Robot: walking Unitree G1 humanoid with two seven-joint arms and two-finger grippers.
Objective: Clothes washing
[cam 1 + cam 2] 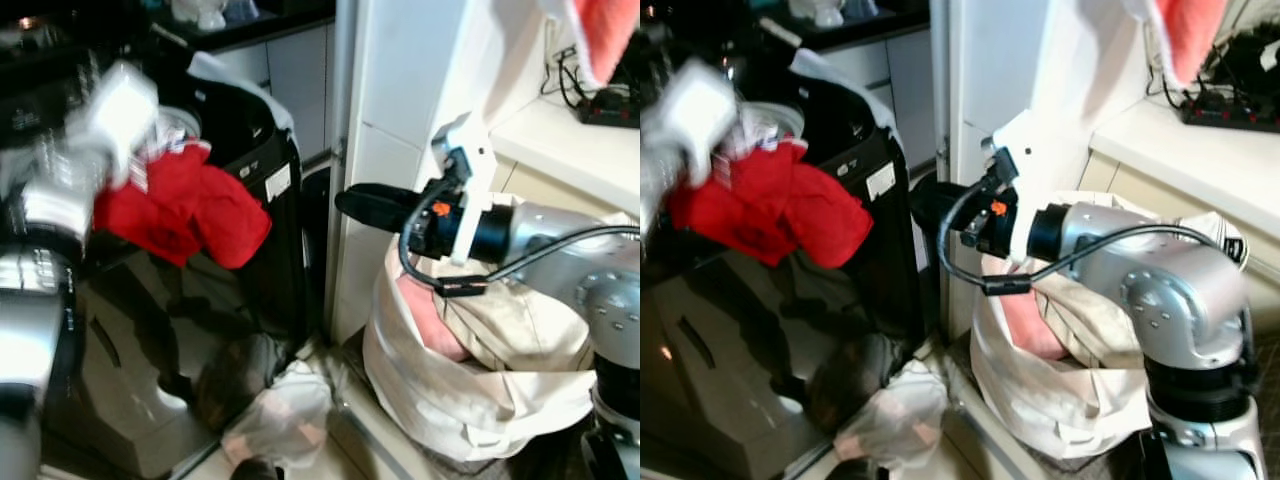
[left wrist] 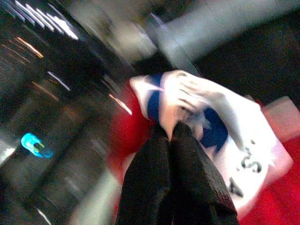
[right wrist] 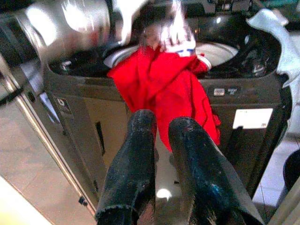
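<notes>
Floor at the robot's feet holds a crumpled pale bag (image 1: 285,415) just beside the washer's (image 1: 140,390) lower front corner; the strip of floor between washer and laundry bag (image 1: 480,390) is narrow. Right of it, the cream laundry bag stands open against the white wall (image 1: 390,120), its rim slack, a pink garment (image 1: 425,315) lying inside; the right arm crosses above that rim, so the bag mouth is partly covered. Right gripper (image 3: 161,124) is held level, out from the wall corner and pointing toward the washer, well apart from the cloth; in its wrist view the two black fingers stand a little apart with nothing between them, released. Ahead of it the washer's dark front panel and top edge show plainly, with a white label (image 3: 252,118) near the far corner.

Left gripper (image 2: 171,136) is raised over the washer's open top, blurred; its fingers are pressed together, clenched on a white-and-blue printed patch of the red shirt (image 1: 180,210). The shirt hangs from that grip, draped over the washer's front rim, part over the drum opening (image 3: 220,51) and part down the outside of the front panel. A white cloth (image 3: 274,35) lies over the washer's far back corner; beyond, a dark counter (image 1: 250,25) runs behind. On the right a white shelf (image 1: 570,140) carries a black power strip (image 1: 605,105), with a pink cloth (image 1: 610,35) hanging above it.
</notes>
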